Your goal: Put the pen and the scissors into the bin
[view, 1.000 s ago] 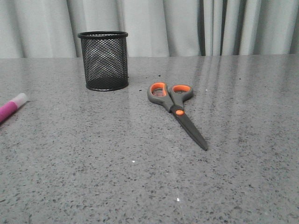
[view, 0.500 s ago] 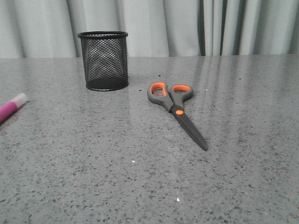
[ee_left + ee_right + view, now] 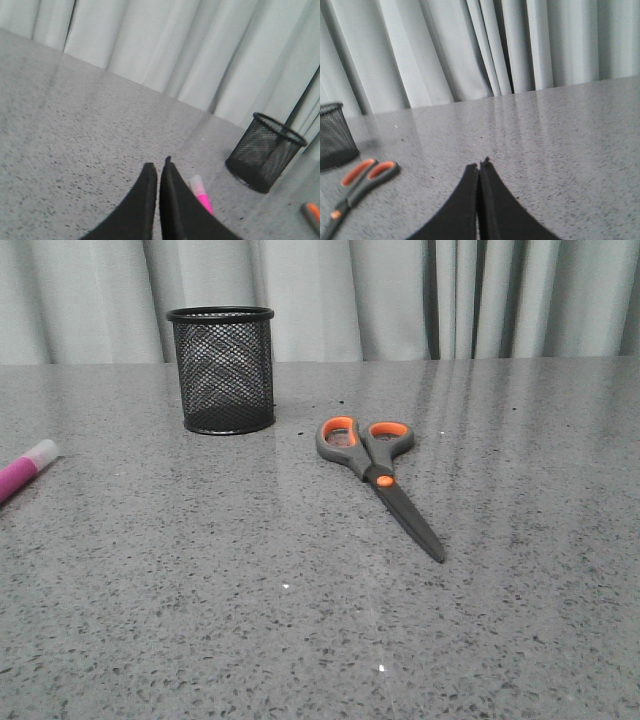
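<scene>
front view: pen, scissors and bin all lying apart on the table

the bin is standing upright at the back left. the scissors are lying flat to its right, well apart, blades closed. the pen is resting at the far left edge. the left gripper and right gripper are both pressing their fingers together, holding nothing.

Neither arm shows in the front view. In the left wrist view the left gripper has its two black fingers pressed together, tips meeting with only a thin seam between them, holding nothing and raised above the table surface. In the right wrist view the right gripper is the same: dark fingers closed tip to tip, nothing between them, raised clear of the table and pointing toward its far edge.
</scene>
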`<state>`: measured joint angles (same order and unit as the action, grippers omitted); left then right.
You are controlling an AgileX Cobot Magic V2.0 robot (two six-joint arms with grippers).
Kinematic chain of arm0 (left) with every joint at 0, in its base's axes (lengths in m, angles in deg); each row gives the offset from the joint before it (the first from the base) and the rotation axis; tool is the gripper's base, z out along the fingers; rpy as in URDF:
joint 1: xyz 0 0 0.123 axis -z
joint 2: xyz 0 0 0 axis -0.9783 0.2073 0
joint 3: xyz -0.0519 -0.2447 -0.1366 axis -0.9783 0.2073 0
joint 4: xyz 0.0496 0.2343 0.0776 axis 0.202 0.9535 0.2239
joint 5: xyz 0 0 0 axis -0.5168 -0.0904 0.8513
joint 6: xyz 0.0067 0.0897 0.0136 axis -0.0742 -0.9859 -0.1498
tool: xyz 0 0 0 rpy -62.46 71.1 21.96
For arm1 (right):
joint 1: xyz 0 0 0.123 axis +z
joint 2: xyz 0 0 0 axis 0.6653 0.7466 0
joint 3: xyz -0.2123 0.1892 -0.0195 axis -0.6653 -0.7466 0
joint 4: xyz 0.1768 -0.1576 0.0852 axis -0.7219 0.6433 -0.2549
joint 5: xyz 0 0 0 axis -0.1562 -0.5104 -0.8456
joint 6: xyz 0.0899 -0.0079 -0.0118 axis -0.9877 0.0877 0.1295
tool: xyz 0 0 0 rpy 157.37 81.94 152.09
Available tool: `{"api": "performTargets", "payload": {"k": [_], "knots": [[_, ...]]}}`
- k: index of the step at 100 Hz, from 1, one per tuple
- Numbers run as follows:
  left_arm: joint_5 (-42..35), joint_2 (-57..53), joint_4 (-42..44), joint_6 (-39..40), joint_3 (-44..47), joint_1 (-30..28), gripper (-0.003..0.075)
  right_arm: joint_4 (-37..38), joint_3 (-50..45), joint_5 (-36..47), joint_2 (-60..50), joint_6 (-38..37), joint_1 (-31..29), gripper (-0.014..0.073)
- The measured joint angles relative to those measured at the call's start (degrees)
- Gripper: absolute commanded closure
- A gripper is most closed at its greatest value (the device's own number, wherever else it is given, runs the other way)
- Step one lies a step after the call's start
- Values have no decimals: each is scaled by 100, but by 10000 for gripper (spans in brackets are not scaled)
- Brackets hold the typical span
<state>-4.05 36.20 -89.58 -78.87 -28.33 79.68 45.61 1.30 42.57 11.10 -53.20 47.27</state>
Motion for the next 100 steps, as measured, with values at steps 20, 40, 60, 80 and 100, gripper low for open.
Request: {"api": "performTargets", "payload": {"k": [20,40,60,80,100], "knots": [[-11,0,-1283,0,0,0,739,-703,0,0,0,0,0,648],[340,0,-1296,0,-115,0,740,-750,380,-723,42,0,0,648],[1416,652,-92,0,-1167,0,739,-285,1431,-1750,1213,0,0,648],[2701,2079,973,-229,-2405,0,739,39,2596,-2618,2850,20,0,648],[3396,3299,1096,-461,-3092,0,738,61,3349,-3018,4040,24,0,639]]}}
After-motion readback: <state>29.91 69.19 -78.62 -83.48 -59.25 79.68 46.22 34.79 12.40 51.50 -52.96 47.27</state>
